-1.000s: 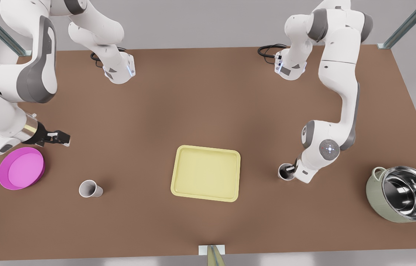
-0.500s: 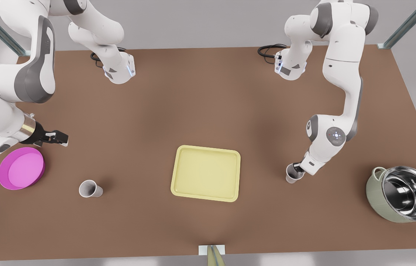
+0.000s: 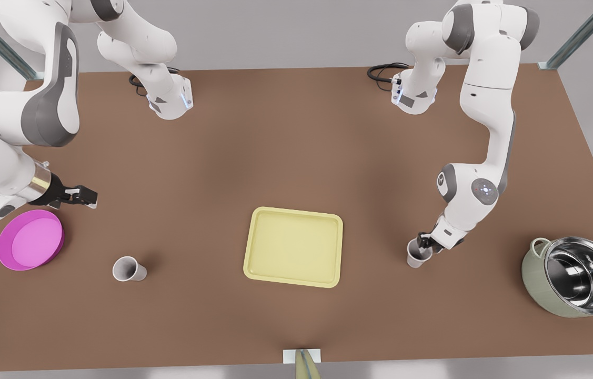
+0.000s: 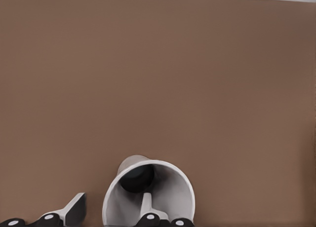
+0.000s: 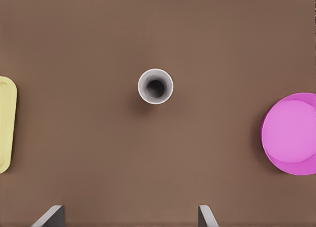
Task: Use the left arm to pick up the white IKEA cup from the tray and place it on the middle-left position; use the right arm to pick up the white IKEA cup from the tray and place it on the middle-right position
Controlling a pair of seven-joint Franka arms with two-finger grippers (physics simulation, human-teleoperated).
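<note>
The pale yellow tray lies bare at mid-table. One white cup stands on the brown table toward the front view's right of the tray. My left gripper is at its rim. In the left wrist view one finger is inside this cup and the other finger is outside. Neither touches the wall, so the left gripper is open. A second white cup stands upright toward the front view's left. My right gripper waits open, high above this cup.
A round magenta dish sits near the table's edge on the front view's left, under the right arm's wrist. A steel pot stands at the front view's far right. Both arm bases are at the table's back edge.
The left gripper moved the cup a short way toward the front view's right, away from the tray, then held nearly still. The right gripper barely shifted.
</note>
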